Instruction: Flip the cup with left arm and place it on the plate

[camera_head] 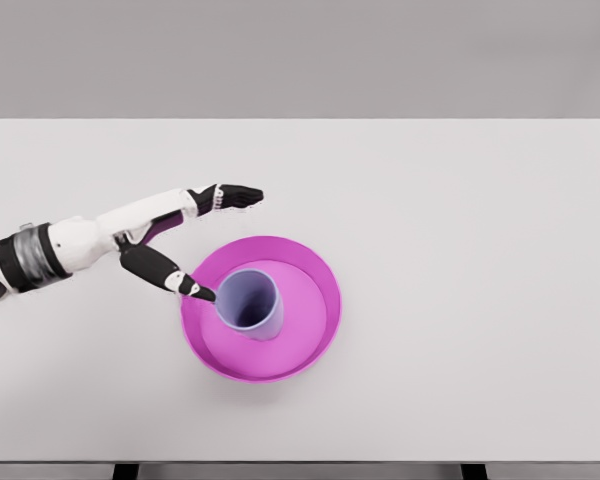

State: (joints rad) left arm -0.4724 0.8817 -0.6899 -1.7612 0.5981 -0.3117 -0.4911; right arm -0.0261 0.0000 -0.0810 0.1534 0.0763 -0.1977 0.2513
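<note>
My left hand (185,245) is spread wide and holds nothing — fingers (235,196) stretched out over the table (460,220), thumb (165,272) angled down with its tip at the plate's left rim, just beside the cup. I read that as a release pose. The cup (250,303) stands inside the magenta plate (315,275), left of its centre, mouth up toward the camera, long axis near vertical with a slight lean. Looks flipped and placed; what's left is clearing the thumb without nudging it. Right arm not visible.
</note>
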